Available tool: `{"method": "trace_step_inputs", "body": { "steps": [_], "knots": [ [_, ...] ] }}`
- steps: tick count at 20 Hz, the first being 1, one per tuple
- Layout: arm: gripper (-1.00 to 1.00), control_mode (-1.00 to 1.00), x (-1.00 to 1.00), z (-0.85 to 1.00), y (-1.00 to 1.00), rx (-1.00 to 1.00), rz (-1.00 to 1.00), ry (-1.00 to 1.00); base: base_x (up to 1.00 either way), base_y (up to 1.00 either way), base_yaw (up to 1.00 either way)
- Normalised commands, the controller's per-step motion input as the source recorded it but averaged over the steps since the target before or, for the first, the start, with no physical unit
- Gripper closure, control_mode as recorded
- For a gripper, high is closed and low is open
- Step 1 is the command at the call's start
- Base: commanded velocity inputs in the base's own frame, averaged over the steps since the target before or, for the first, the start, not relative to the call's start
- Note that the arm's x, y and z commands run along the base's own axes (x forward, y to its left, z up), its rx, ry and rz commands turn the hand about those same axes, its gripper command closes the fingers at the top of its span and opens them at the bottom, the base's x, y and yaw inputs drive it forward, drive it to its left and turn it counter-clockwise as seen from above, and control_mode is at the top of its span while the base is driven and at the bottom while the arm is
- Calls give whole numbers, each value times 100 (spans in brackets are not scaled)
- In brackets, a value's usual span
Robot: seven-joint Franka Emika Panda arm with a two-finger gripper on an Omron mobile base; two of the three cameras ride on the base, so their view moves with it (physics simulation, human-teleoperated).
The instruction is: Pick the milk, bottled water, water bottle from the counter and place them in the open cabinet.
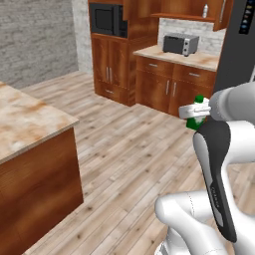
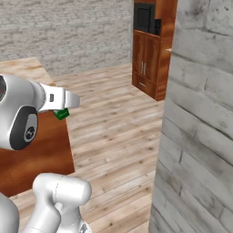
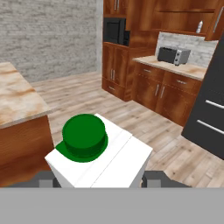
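Note:
The milk (image 3: 98, 153), a white carton with a green cap, sits between my gripper's (image 3: 99, 178) fingers, which are shut on its sides. From the left base view its green edge (image 1: 195, 122) shows below my gripper (image 1: 193, 111), held in the air above the wooden floor. Its green corner (image 2: 61, 113) also peeks out under the hand in the right base view. The marble counter (image 1: 25, 119) lies to the left, apart from the hand. The open cabinet (image 3: 183, 19) hangs far ahead at the upper right, with a small pale bottle (image 3: 200, 27) on its shelf.
A toaster oven (image 1: 180, 44) stands on the stone top under the cabinet, above low wooden cupboards (image 1: 169, 84). A built-in microwave (image 1: 107, 20) is left of it, a dark fridge (image 1: 236, 45) right. A grey brick wall (image 2: 200, 113) stands close on the right. Open floor lies between.

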Motion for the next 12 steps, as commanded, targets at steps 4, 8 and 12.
{"method": "trace_step_inputs", "body": {
  "steps": [4, 8, 12],
  "knots": [
    [100, 100, 0, 0, 0, 0, 0, 0, 49, 4, -12],
    [100, 100, 0, 0, 0, 0, 0, 0, 49, 4, -19],
    [100, 100, 0, 0, 0, 0, 0, 0, 42, 0, -23]
  ]
}}
